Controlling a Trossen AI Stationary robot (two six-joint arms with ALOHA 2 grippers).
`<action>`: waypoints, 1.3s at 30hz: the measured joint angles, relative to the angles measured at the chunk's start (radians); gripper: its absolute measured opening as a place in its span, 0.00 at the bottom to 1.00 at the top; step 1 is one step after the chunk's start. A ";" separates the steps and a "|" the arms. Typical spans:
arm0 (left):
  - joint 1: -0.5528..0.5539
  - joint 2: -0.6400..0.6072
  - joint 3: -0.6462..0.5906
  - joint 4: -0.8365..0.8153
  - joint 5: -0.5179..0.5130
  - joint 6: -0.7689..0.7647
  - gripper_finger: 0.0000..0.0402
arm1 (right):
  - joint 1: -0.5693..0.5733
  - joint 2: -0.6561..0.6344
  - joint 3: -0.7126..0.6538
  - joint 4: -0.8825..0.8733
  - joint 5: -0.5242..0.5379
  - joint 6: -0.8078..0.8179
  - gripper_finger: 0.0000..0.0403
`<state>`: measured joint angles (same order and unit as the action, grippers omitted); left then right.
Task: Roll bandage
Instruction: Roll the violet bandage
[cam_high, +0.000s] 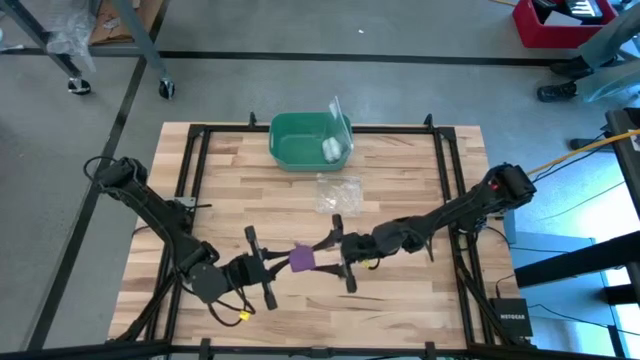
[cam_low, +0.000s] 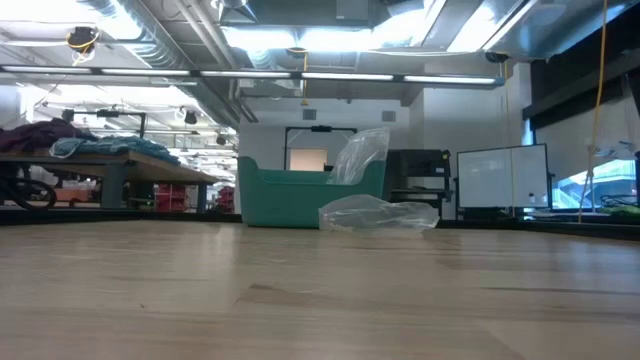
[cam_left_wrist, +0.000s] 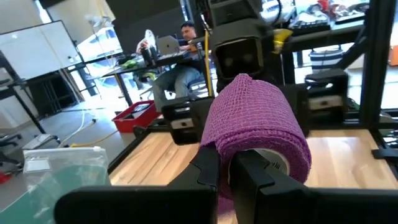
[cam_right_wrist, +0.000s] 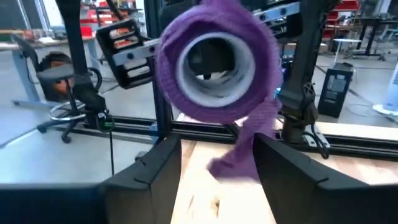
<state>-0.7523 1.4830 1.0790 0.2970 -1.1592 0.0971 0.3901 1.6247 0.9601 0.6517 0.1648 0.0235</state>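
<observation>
The purple bandage (cam_high: 302, 259) is a compact roll on a white hollow core (cam_right_wrist: 214, 62), held up off the table's near middle between my two grippers. A loose purple tail (cam_right_wrist: 245, 149) hangs below it. My left gripper (cam_high: 287, 263) is shut on the roll (cam_left_wrist: 255, 124). My right gripper (cam_high: 319, 259) faces the roll's open end. Its fingers (cam_right_wrist: 163, 167) are open and stand on either side of the hanging tail; I see no touch. The low view shows neither gripper nor the bandage. My left gripper holds the roll by its wall at the end that faces it (cam_left_wrist: 242, 152). One finger (cam_left_wrist: 261, 177) runs up to the hollow core and the other (cam_left_wrist: 207, 167) lies against the outside. The fingers come level from the table's left. The roll is lifted clear, its axis pointing along the fingers.
A green bin (cam_high: 290, 145) at the table's far middle holds a small white roll (cam_high: 331, 148). A clear plastic bag (cam_high: 338, 192) lies in front of it. Black frame rails (cam_high: 200, 180) run along the table's edges. A person (cam_left_wrist: 186, 37) sits beyond the table.
</observation>
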 joint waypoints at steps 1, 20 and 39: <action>0.004 0.000 0.000 0.000 0.007 0.000 0.02 | 0.000 0.005 0.005 -0.007 0.004 -0.009 0.50; 0.004 0.000 0.000 0.019 0.077 0.051 0.02 | -0.044 0.012 0.009 -0.068 0.035 -0.085 0.19; 0.029 0.001 -0.001 0.395 0.035 0.396 0.02 | 0.004 0.038 0.011 -0.046 0.039 -0.055 0.05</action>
<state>-0.7235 1.4841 1.0779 0.6917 -1.1245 0.4930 0.3939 1.6630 0.9710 0.6059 0.2036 -0.0315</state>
